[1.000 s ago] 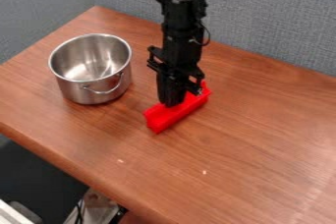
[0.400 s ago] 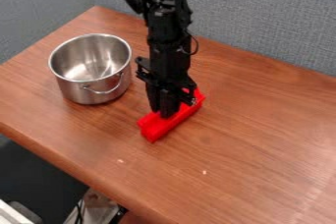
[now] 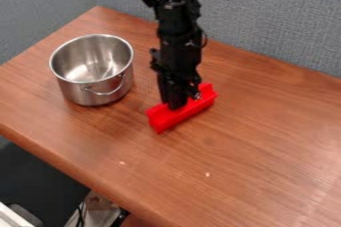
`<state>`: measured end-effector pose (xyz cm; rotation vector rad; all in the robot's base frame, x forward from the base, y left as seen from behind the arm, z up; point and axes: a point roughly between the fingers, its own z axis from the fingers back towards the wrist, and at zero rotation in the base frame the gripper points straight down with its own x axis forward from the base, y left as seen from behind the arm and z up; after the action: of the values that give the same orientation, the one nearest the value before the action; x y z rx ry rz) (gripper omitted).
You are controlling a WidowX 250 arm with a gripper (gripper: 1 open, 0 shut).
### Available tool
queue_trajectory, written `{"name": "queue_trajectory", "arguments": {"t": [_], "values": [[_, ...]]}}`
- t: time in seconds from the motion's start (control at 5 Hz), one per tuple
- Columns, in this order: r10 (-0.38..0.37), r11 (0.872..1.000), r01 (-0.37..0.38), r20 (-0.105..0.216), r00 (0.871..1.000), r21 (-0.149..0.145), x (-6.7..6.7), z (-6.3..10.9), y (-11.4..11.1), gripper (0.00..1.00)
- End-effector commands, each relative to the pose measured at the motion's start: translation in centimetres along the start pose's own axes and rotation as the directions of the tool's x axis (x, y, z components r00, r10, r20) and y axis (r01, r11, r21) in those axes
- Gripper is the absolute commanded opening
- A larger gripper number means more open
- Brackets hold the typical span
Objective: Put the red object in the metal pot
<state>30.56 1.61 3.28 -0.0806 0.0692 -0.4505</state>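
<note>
Camera view, looking down across the wooden table (image 3: 253, 171), shows you the gripper (image 3: 177, 96) pointing straight down with its jaws drawn together on the middle of the red object (image 3: 181, 110). That block lies flat on the wood, its long axis running from lower left to upper right, and the fingers come down across its narrow width. Judging from this, you take it at the middle so that it stays level when lifted and does not swing from one end. The metal pot (image 3: 94, 69) stands upright and empty to the left of the block, near it but not touching, mouth open to the ceiling, so the carry should be short: up, across to the left, then down over the rim. Because the block looks about as long as the pot is wide, you may need to tip it or lower one end first. The block is not yet off the table, as far as you can tell; its underside still seems to rest on the wood.

Against the frame a moment earlier, the block has swung a little and shifted to the right, back near where it lay a second ago. The arm above has straightened with it. The pot has not moved.
</note>
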Motion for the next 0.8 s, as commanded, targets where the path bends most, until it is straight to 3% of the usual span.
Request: {"name": "queue_trajectory", "arguments": {"t": [0.0,0.2,0.6], "values": [[-0.05,0.999,0.05,0.035,0.998,0.004,0.1,0.1,1.0,1.0],[-0.057,0.998,0.058,0.046,0.997,-0.007,-0.5,-0.3,2.2,0.0],[-0.101,0.994,0.104,0.088,0.991,-0.03,-2.3,0.4,1.4,0.0]]}}
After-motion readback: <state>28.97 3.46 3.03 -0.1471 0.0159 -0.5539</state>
